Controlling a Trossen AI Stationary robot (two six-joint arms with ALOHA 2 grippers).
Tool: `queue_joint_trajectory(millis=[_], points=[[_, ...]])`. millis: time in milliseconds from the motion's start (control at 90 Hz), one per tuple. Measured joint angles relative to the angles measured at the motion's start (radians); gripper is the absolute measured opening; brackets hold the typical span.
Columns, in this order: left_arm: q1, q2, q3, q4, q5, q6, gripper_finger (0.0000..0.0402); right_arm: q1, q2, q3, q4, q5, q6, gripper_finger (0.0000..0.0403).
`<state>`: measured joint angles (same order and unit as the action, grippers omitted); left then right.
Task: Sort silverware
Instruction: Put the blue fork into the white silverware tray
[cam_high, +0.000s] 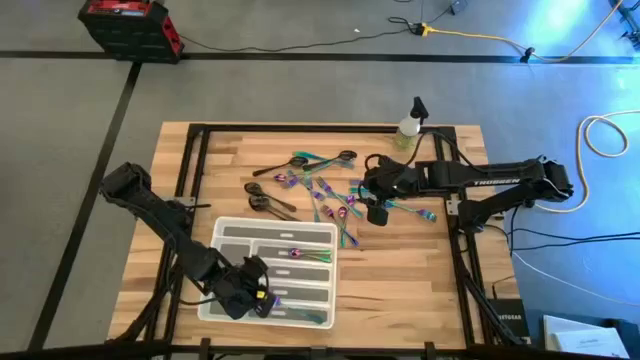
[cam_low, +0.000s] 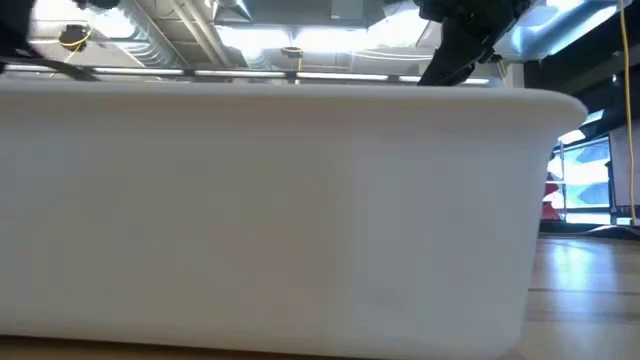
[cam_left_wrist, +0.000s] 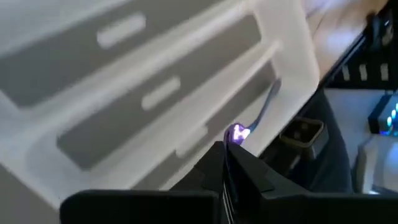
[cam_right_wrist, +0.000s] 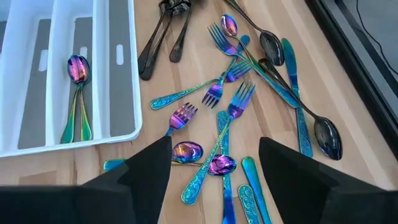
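While left gripper (cam_high: 262, 296) sits pinched on an iridescent piece (cam_left_wrist: 258, 118) over the tray (cam_high: 228, 229), right gripper (cam_right_wrist: 214, 155) hangs open above the silverware pile (cam_right_wrist: 233, 93); next: release, then pick.

I'm getting even, bright overhead light on the table (cam_high: 420, 270), ceiling fixtures glaring across the low view behind a blurred white tray (cam_low: 280, 210) wall, heavy motion smear on my left wrist feed, and crisp, gleaming silverware (cam_right_wrist: 236, 106) on the right.

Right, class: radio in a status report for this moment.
Left gripper shut on iridescent utensil over tray. Right gripper open above loose silverware pile. Nothing in the way.
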<state>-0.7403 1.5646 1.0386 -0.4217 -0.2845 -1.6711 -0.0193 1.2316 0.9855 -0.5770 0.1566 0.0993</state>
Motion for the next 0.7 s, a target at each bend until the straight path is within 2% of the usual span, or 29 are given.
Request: queue_joint_trajectory(millis=[256,467,700], points=[[-0.009,0.01,0.0,0.002,0.074,-0.075,0.0,0.0,0.0,0.0,0.0,0.0,0.0,0.0225],[-0.008,0.069,0.0,0.044,0.193,-0.131,0.0,0.0,0.0,0.0,0.0,0.0,0.0,0.0225],[0.002,0.085,0.0,0.068,0.226,-0.122,0.0,0.0,0.0,0.0,0.0,0.0,0.0,0.0225]])
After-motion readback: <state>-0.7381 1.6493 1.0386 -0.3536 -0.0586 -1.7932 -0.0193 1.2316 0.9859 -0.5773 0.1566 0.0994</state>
